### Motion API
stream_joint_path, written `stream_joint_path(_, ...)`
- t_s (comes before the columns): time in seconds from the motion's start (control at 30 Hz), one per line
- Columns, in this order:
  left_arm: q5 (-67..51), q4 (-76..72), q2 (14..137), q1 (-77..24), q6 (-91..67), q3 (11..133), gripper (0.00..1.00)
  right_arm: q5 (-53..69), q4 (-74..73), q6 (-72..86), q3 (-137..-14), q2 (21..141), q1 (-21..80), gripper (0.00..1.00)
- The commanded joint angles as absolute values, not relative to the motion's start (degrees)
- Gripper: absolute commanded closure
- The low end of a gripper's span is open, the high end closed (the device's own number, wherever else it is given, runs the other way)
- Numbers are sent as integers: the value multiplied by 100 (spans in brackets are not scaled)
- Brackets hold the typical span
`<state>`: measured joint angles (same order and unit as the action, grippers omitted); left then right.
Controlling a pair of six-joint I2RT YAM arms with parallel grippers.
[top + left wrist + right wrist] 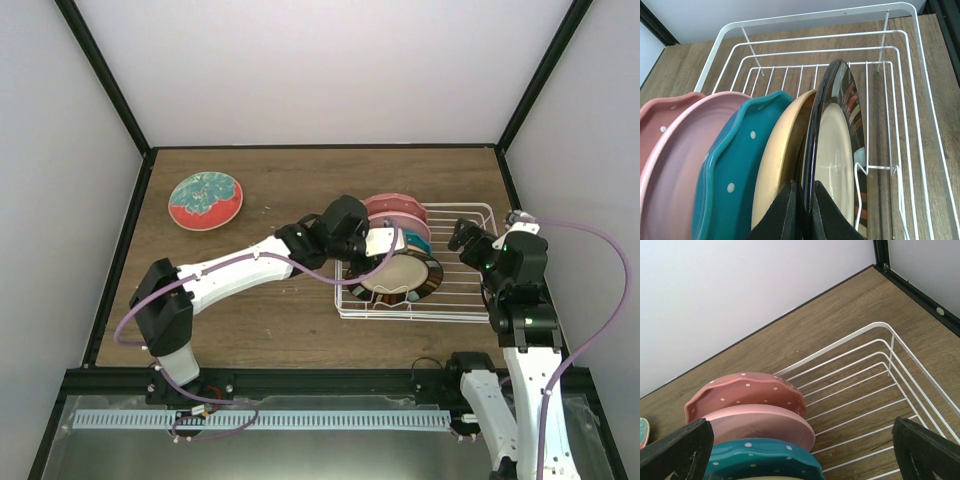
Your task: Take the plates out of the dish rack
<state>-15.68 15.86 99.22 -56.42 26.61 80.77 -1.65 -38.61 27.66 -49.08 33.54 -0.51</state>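
Observation:
The white wire dish rack point(460, 300) stands right of centre. Upright in it are two pink plates point(392, 206), a teal dotted plate point(418, 236), a yellow plate and a dark-rimmed plate point(405, 275) with a cream centre. My left gripper point(390, 248) is shut on the top rim of the dark-rimmed plate point(837, 150). In the left wrist view its fingers point(790, 212) pinch that rim, beside the yellow plate. My right gripper point(468, 238) hangs open over the rack's right half, holding nothing. A red plate point(205, 200) with teal pattern lies flat at the back left.
The right wrist view looks down on the pink dotted plate point(745, 392), the plain pink plate point(760, 422), the teal plate point(760, 457) and bare rack wires point(875, 370). Black frame posts and white walls close in the wooden table point(300, 320).

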Motion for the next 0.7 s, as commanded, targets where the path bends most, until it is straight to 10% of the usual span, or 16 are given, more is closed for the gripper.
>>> stream_joint_path(0.0, -1503, 2017, 9935, -5762, 2515, 8266, 96, -296, -4020, 2683, -5080, 3232, 9, 0)
stream_joint_path(0.67, -1191, 1212, 7775, -5621, 1692, 8459, 96, -53, -3813, 2852, -4778, 3223, 9, 0)
